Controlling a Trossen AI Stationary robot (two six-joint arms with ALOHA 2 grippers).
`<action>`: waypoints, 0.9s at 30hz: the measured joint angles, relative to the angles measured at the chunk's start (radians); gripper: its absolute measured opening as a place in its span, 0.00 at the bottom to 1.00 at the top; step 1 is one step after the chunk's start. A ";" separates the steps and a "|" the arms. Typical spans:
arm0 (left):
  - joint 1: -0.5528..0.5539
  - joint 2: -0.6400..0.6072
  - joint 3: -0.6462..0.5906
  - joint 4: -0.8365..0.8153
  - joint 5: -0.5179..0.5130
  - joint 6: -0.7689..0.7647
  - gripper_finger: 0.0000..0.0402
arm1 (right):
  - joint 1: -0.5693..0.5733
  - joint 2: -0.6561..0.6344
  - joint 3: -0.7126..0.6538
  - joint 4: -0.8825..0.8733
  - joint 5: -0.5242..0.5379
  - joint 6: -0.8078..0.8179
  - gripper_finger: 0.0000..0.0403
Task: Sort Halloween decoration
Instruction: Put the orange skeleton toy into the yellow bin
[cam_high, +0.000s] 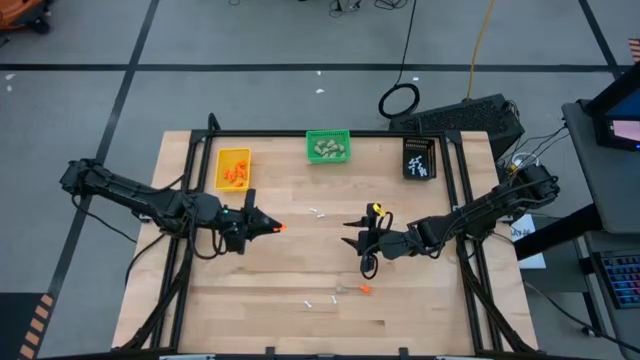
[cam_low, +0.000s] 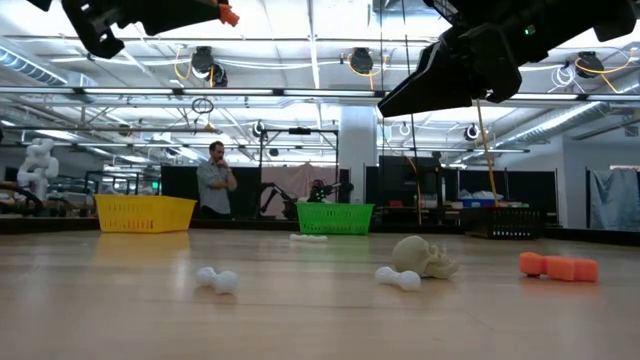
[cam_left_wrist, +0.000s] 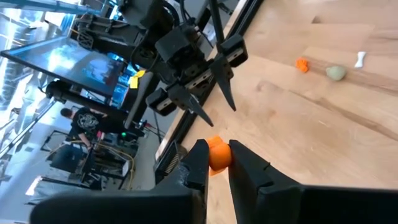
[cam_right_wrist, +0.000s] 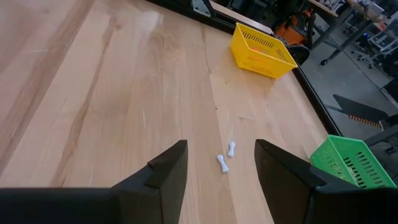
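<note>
The jaws of the left gripper (cam_left_wrist: 217, 163) are squeezed on a small orange piece (cam_left_wrist: 218, 153), held up in the air above the tabletop (cam_high: 420, 310). From above, this gripper (cam_high: 268, 227) sits left of the middle, below the yellow bin (cam_high: 233, 168). The orange piece (cam_high: 283, 227) shows at its tip.

The jaws of the right gripper (cam_right_wrist: 221, 167) are apart with nothing between them. From above, the right gripper (cam_high: 352, 233) is near the middle of the tabletop, pointing toward the left one, and the two are a little apart. It hangs over the wood, and two little white bone sticks (cam_right_wrist: 226, 156) lie below it.

More pieces are spread about. Near the front edge there is another orange bit (cam_high: 365, 289), a beige skull lump (cam_high: 343, 289) just beside it, and white sticks (cam_high: 319, 301) a bit to the left. In the low view the skull (cam_low: 424, 256) lies on the wood with a white bone (cam_low: 397, 277) touching it or just beside it, another bone (cam_low: 217, 279) farther left, and the orange bit (cam_low: 557, 266) on the right.

At the back stand three bins. The yellow one holds orange pieces, the green bin (cam_high: 328, 146) holds beige lumps, and the black bin (cam_high: 419, 158) holds white sticks.

A person (cam_low: 216, 179) stands far off in the room behind.
</note>
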 joint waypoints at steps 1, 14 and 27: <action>0.000 0.000 0.000 0.000 -0.001 0.000 0.10 | 0.000 0.000 0.000 0.000 0.000 0.000 0.42; 0.000 0.000 0.000 0.000 -0.008 -0.039 0.13 | 0.000 0.000 0.000 0.000 0.000 0.000 0.42; 0.000 0.000 0.001 0.029 -0.107 -0.420 0.13 | 0.000 0.000 0.000 0.000 0.000 0.000 0.42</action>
